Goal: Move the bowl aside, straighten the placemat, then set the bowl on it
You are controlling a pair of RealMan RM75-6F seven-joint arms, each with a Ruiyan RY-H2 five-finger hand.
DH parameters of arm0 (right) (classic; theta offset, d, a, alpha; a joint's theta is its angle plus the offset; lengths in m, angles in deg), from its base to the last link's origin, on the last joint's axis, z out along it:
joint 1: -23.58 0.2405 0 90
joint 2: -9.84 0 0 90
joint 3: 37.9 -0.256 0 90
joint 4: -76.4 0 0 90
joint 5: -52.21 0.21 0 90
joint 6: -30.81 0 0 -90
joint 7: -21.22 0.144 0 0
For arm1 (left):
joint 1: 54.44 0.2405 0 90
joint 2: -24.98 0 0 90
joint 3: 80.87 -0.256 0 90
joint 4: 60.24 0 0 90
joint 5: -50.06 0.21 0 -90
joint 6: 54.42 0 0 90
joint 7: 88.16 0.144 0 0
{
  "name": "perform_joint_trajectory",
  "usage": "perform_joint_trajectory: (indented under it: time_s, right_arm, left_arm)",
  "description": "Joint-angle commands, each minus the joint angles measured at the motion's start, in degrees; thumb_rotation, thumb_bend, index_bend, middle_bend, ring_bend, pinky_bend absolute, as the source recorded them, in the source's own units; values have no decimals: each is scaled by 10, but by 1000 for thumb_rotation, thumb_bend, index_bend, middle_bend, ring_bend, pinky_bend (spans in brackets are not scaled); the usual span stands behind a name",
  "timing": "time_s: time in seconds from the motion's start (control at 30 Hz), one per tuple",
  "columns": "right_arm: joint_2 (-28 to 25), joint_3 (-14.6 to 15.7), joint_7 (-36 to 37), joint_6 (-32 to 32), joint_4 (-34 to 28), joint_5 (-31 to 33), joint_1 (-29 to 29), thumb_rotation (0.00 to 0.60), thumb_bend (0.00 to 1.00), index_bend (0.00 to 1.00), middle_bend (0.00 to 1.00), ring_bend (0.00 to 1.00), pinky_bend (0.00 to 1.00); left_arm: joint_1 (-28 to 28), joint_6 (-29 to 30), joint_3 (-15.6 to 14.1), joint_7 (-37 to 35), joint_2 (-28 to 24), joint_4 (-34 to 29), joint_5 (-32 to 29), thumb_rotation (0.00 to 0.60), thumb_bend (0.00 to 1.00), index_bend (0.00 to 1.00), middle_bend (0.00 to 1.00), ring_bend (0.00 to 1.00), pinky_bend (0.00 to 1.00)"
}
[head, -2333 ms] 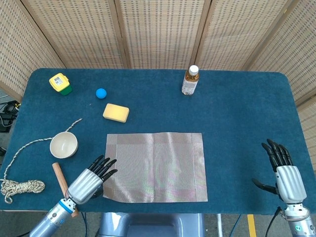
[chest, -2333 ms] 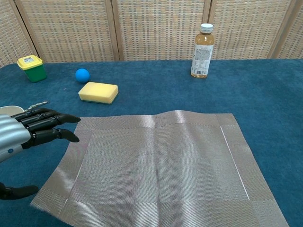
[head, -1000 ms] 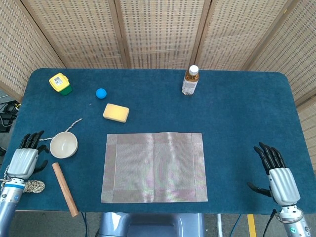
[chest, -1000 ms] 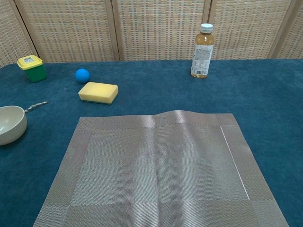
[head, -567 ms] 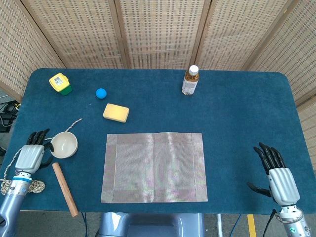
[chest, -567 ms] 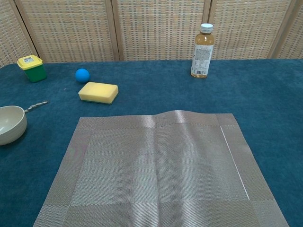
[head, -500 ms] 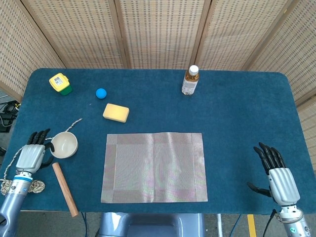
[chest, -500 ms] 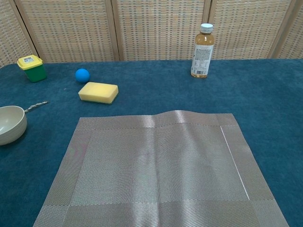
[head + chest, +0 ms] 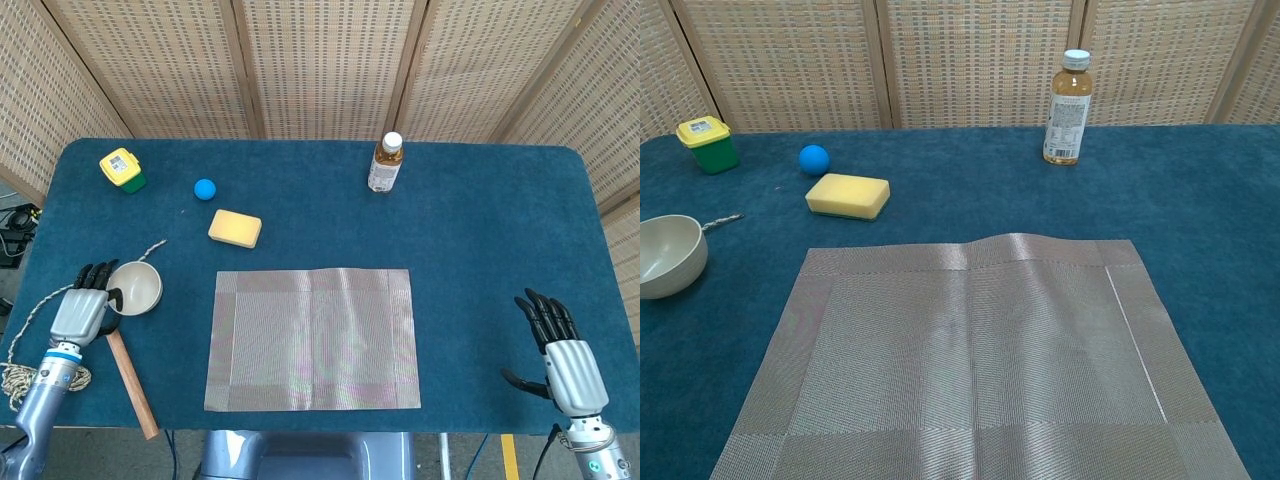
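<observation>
Left hand [image 9: 84,306] grasping the round cream bowl [image 9: 134,287] by its rim, tilted, at the bench's [image 9: 480,230] 8 o'clock.
Woven grey rectangular placemat [image 9: 312,338] lies flat at 6 o'clock; right hand [image 9: 565,362] released, fingers apart.

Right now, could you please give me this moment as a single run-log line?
step: fetch bowl | left hand: at bowl, grip unclear | right hand: open, idle | placemat: flat, bare

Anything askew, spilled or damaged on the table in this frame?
Only small things. The placemat lies square, but its far edge bulges up in a ripple near the middle. The bowl sits off the mat to its left, tipped slightly, with the left hand against its rim. Nothing looks spilled or broken.
</observation>
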Motion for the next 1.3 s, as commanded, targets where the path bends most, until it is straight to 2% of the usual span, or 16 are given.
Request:
perform_joint_trajectory:
  time_s: [0.03, 0.57, 1.0, 1.3]
  right_arm:
    - [0, 0, 1, 0, 0, 0, 0, 600, 231, 43, 0, 0, 0]
    - [-1, 0, 1, -2, -1, -1, 0, 600, 230, 43, 0, 0, 0]
    - [-2, -2, 2, -4, -2, 1, -1, 600, 230, 43, 0, 0, 0]
    - [-7, -6, 12, -6, -4, 8, -2, 600, 230, 43, 0, 0, 0]
  left_arm:
    - [-1, -2, 1, 4, 2, -1, 0, 600, 445, 609, 0, 0, 0]
    - [-2, 18, 4, 11, -9, -21, 15, 600, 476, 634, 0, 0, 0]
    - [-20, 57, 12, 65, -40, -141, 59, 600, 476, 634, 0, 0, 0]
    - [-56, 29, 20, 143, -10, -232, 67, 600, 476, 627, 0, 0, 0]
